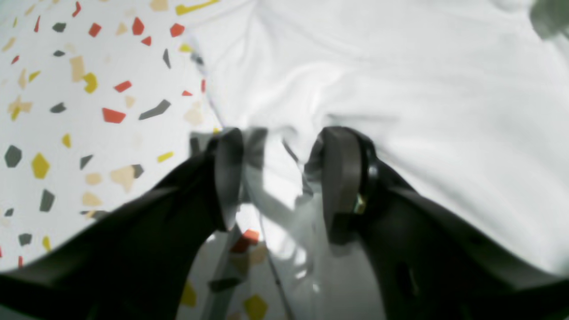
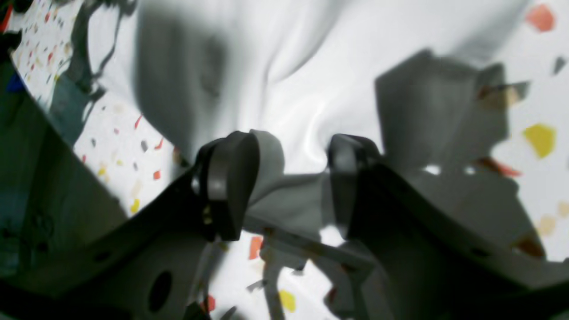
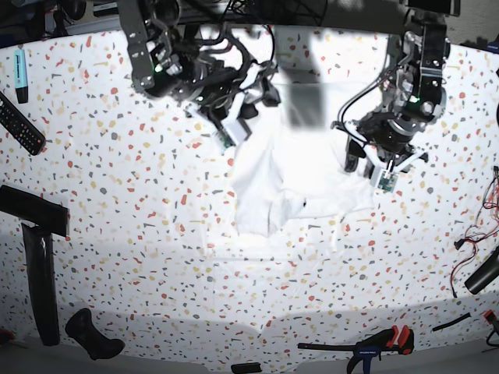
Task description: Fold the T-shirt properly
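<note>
Base view is lit hard from above; the T-shirt (image 3: pixel 300 167) is blown out to near-featureless white, with a dark rectangular shadow cast across its upper part. The table (image 3: pixel 156 257) is bright at centre and dimmed toward the bottom edge, with visible fisheye curvature at the borders. Both wrist views are soft and out of focus; the close fingers (image 1: pixel 338 178) are blurred, motion smear is seen at the tips. In the right wrist view heavy grey shadows are thrown over cloth and table (image 2: pixel 540 178). Corners are darkened.
</note>
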You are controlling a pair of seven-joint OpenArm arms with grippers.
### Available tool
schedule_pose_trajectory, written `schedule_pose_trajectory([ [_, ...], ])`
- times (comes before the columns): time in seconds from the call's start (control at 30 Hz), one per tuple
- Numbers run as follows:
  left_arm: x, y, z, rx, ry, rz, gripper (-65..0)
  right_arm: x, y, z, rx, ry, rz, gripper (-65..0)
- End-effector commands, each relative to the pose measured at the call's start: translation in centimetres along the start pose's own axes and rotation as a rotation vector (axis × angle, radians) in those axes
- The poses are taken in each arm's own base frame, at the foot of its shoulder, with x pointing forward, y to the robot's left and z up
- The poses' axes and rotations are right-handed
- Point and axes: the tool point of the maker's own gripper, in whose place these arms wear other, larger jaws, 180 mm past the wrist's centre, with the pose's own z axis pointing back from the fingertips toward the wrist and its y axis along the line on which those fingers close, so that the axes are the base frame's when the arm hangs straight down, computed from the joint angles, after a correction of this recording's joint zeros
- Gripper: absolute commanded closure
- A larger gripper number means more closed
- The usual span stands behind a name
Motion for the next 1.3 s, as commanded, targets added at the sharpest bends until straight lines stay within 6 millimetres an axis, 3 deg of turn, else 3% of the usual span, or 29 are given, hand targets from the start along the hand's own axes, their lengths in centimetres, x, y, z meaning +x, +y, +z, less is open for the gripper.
schedule_pose_trajectory([
  [0.0,0.3,0.0,0.0,-0.006,-0.001,-0.009,-28.1,-0.4,0.9,0.0,0.021,0.028,0.011,-29.7],
  [0.2,0.7,0.6,-0.1,0.014,0.01,-0.037,-28.1,1.0,1.0,0.9,0.0,0.001,0.057,-29.7],
  [0.33,0.9,0.0,0.4,-0.019,0.04,0.002,-28.1,3.4,-1.0,3.0,-0.112,-0.056,0.116,-29.7],
  [0.5,4.5,0.2,2.1,-0.017,-0.053,0.017,-28.1,7.1,-3.6,7.5,-0.249,-0.194,0.143,-29.7],
  [0.67,8.7,0.0,5.6,0.023,-0.173,-0.03,-28.1,8.2,-5.3,11.3,-0.357,-0.23,0.142,-29.7],
  [0.83,9.8,-1.8,9.6,-0.003,-0.153,-0.099,-28.1,6.9,-5.1,13.4,-0.362,-0.205,0.082,-29.7],
  [0.97,9.4,-2.0,12.0,0.007,-0.134,-0.175,-28.1,4.3,-5.2,15.3,-0.421,-0.168,0.037,-29.7],
  [1.03,8.1,-1.9,12.8,0.015,-0.094,-0.193,-28.1,2.5,-5.0,16.3,-0.448,-0.131,0.01,-29.7],
  [1.27,0.5,0.7,15.4,0.076,0.162,-0.257,-28.1,-4.4,-4.2,19.4,-0.519,0.03,-0.114,-29.7],
])
